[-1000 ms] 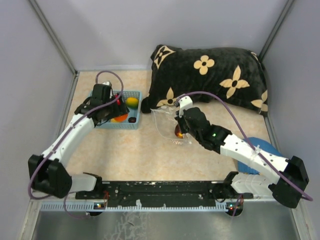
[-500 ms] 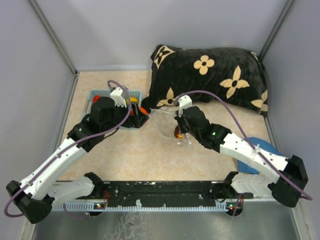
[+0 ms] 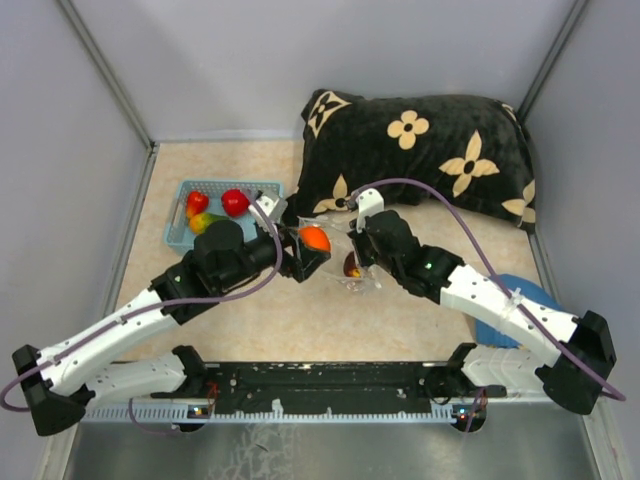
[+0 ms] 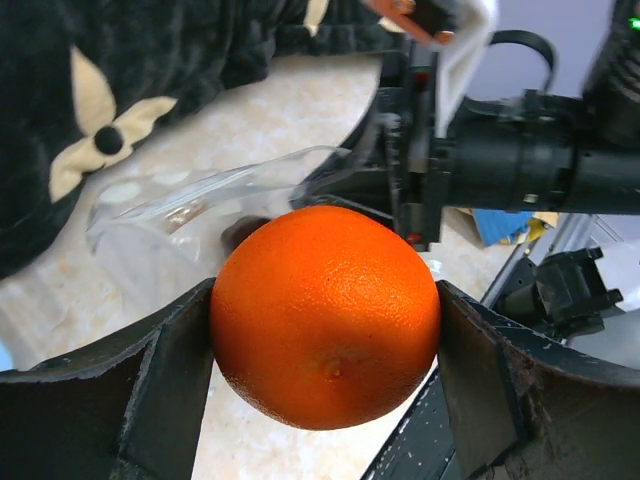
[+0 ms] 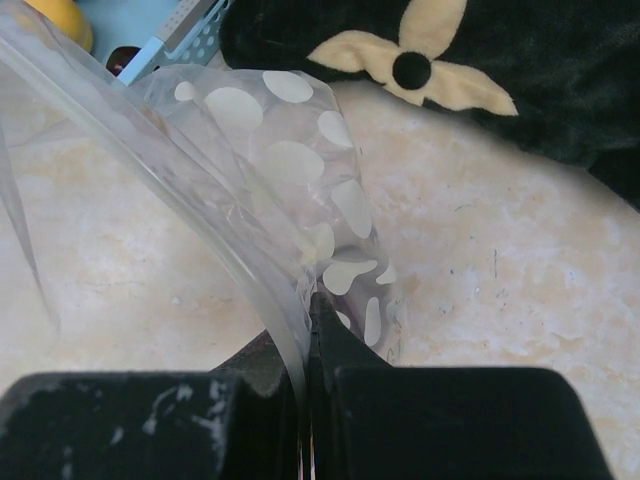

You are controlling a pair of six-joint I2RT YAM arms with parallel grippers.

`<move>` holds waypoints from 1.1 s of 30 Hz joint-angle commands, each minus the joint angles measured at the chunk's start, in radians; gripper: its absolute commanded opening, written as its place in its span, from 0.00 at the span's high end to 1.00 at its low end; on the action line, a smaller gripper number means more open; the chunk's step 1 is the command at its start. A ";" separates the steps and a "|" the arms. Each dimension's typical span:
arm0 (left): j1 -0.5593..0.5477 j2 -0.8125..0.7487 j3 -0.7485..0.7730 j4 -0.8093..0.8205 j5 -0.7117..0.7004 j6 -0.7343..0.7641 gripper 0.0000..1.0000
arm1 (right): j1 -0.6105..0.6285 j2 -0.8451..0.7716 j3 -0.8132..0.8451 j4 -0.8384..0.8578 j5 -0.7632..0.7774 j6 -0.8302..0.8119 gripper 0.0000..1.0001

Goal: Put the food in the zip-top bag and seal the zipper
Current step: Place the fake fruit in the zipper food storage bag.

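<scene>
My left gripper [image 3: 312, 244] is shut on an orange toy fruit [image 4: 325, 315], held between both fingers [image 4: 170, 390] well above the table. It hangs right at the open mouth of the clear, white-dotted zip-top bag [image 5: 290, 170], whose mouth also shows in the left wrist view [image 4: 200, 200]. My right gripper [image 5: 312, 300] is shut on the bag's edge by the zipper strip [image 5: 150, 140] and holds it up. A dark reddish food piece [image 3: 350, 266] lies inside the bag. Two red pieces [image 3: 235, 202] and a yellow-green one [image 3: 200, 222] sit in the blue basket [image 3: 176, 232].
A black pillow with cream flowers [image 3: 420, 150] lies behind the bag, close to both grippers. A blue flat object [image 3: 522, 292] lies under the right arm. Grey walls enclose the table on three sides.
My left arm has lifted the orange out of the basket and carried it right to the bag's mouth. My right gripper has kept its hold on the bag, which now looks more crumpled.
</scene>
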 commanded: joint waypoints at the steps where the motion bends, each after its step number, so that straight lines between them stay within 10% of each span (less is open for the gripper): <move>1: -0.069 -0.012 -0.039 0.205 -0.041 0.095 0.41 | -0.004 -0.008 0.055 0.035 -0.022 0.019 1.00; 33: -0.194 0.223 -0.145 0.400 -0.448 0.299 0.17 | -0.004 -0.050 0.041 0.053 -0.095 0.047 1.00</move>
